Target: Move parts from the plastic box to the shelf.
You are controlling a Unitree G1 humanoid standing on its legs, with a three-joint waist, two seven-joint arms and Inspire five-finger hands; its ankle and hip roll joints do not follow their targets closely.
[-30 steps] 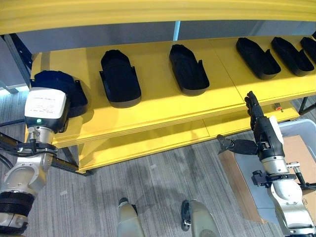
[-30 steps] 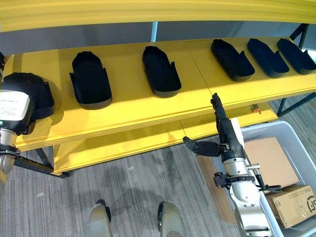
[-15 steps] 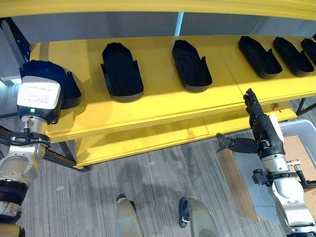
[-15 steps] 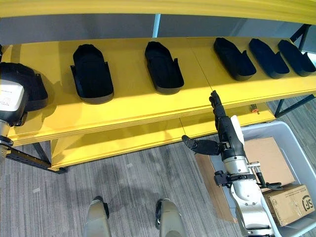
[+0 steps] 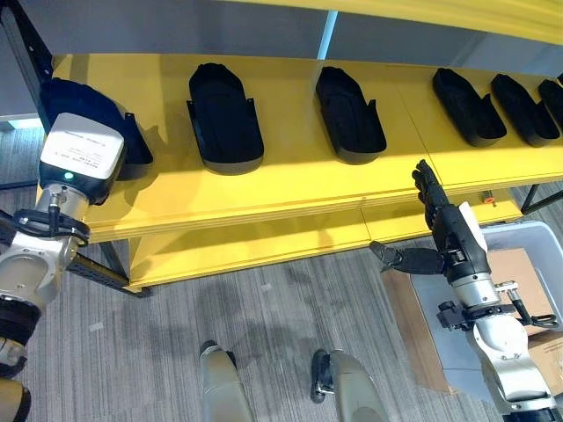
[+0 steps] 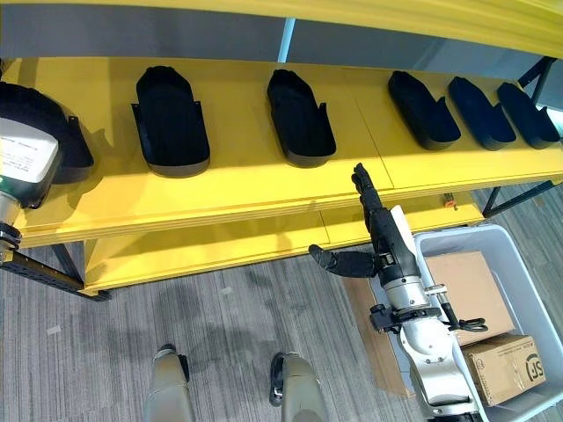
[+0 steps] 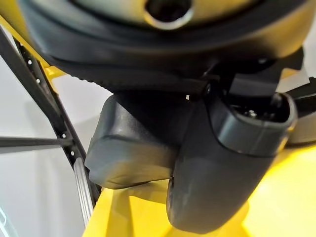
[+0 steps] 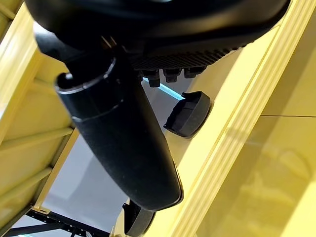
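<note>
Several black moulded parts lie in a row on the yellow shelf [image 5: 290,189]: one at the far left [image 5: 92,110], then others [image 5: 224,119] [image 5: 349,116] [image 6: 424,110] towards the right. My left hand [image 7: 222,168] is at the far-left part [image 7: 131,148], hidden in the eye views behind its wrist. My right hand [image 6: 380,236] hangs open in front of the shelf's front edge, fingers straight forward, thumb out to the left, holding nothing. The grey plastic box [image 6: 429,239] stands on the floor at the lower right, beside that arm.
Two cardboard boxes [image 6: 464,286] [image 6: 504,373] lie inside the plastic box. A lower yellow shelf board [image 5: 264,246] runs under the top one. Dark metal braces [image 5: 97,272] hold the shelf at the left. Grey floor [image 6: 246,316] stretches in front.
The whole view has shifted a little. My right hand has drifted slightly left along the shelf's front edge, still open. The left arm stays at the far-left part.
</note>
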